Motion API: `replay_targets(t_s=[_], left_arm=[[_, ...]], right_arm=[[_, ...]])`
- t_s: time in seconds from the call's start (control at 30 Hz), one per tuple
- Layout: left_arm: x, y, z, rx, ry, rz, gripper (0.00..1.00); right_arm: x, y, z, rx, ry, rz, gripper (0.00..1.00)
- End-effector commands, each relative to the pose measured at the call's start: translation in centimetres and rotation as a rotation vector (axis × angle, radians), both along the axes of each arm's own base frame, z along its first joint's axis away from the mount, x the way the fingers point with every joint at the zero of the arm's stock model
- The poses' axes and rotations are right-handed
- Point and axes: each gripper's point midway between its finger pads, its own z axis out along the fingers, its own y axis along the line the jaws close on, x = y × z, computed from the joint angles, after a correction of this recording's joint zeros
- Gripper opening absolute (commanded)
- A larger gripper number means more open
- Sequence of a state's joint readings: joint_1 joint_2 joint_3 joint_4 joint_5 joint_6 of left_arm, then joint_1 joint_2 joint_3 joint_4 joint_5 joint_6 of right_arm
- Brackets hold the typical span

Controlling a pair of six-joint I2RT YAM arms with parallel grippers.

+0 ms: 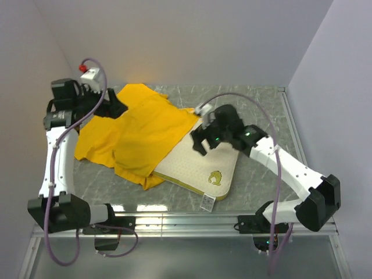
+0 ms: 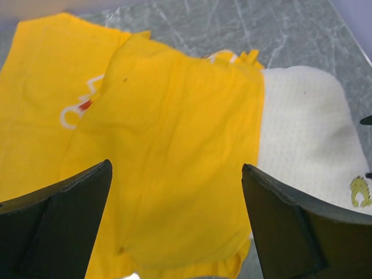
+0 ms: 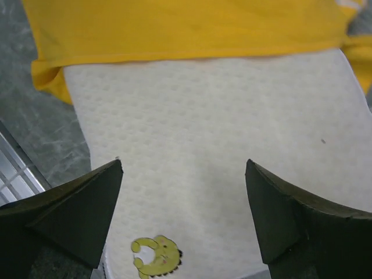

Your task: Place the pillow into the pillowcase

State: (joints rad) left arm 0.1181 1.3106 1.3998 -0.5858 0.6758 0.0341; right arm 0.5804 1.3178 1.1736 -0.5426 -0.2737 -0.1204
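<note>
Pillow [image 1: 200,168] lies flat on the counter [image 1: 261,107], centre-right. Its far end is tucked under the hem of the pillowcase [image 1: 136,131]; the near end, with the yellow logo [image 3: 156,256] and corner tag [image 1: 207,202], is bare. Roughly half looks to be inside, though how deep it sits under the cloth cannot be seen. The case is spread crumpled to the left, one flap folded over on itself. Left gripper [image 2: 175,167] hangs over the yellow cloth near the far-left corner, jaws wide, holding nothing. Right gripper [image 3: 183,164] hangs over the bare pillow just short of the hem, jaws wide, likewise empty. Risks as I judge them: nothing pins the case, so a push on the pillow may slide cloth and pillow together across the counter with no gain in depth. The hem is loose and rumpled at the pillow's left corner and could roll under and bunch, blocking entry. If the left jaws pinch both layers at once, the mouth closes. A one-sided push would skew the pillow and wedge a corner.
</note>
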Motion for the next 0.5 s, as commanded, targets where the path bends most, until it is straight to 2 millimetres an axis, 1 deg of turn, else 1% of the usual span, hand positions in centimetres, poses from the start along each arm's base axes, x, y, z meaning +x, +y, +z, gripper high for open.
replay_targets(t_s=[0.0,0.03,0.07,0.1,0.13,0.17,0.2,0.23,0.27,0.33,0.37,0.4,0.43,0.47], left_arm=[[-3.6,3.4,-3.6,-0.022,0.135,-0.012,0.99],[-4.3,4.0,-3.6,-0.049,0.136,-0.01,0.99],[-4.7,5.1,-3.8,-0.064,0.147,0.009,0.99],[-5.7,6.9,-4.5,-0.077,0.177,0.049,0.99],[-6.3,7.3,-4.8,-0.109,0.193,0.044,0.99],[-6.7,7.8,-5.2,-0.115,0.209,0.055,0.99],[-7.5,8.8,-5.9,-0.117,0.235,0.075,0.99],[-7.9,9.3,-6.7,-0.122,0.255,0.08,0.99],[-8.3,9.7,-7.0,-0.111,0.26,0.088,0.99],[-8.9,10.6,-8.0,-0.071,0.267,0.101,0.99],[-9.1,11.1,-8.5,-0.038,0.276,0.121,0.99],[-9.3,11.3,-8.7,-0.008,0.265,0.115,0.99],[-9.9,11.0,-8.8,0.015,0.254,0.104,0.99],[-10.3,10.8,-9.0,0.045,0.241,0.084,0.99]], right_arm=[[-0.2,2.1,-1.9,-0.207,-0.141,0.042,0.93],[-1.8,4.4,-2.3,-0.241,-0.175,0.12,0.94],[-2.1,5.2,-2.7,-0.272,-0.196,0.132,0.94],[-2.4,6.1,-4.0,-0.322,-0.198,0.147,0.94],[-3.6,7.9,-3.9,-0.323,-0.209,0.194,0.95],[-4.3,8.8,-5.5,-0.36,-0.186,0.23,0.95],[-4.6,9.3,-5.9,-0.382,-0.194,0.237,0.95],[-5.8,10.4,-6.5,-0.391,-0.199,0.28,0.95],[-6.2,11.1,-7.9,-0.415,-0.187,0.3,0.96],[-6.8,11.9,-9.3,-0.433,-0.157,0.315,0.97],[-7.2,12.0,-11.2,-0.472,-0.124,0.333,0.97],[-7.3,12.0,-12.2,-0.493,-0.107,0.337,0.97],[-7.3,11.9,-13.1,-0.517,-0.098,0.331,0.97],[-7.2,12.0,-14.4,-0.532,-0.087,0.333,0.97]])
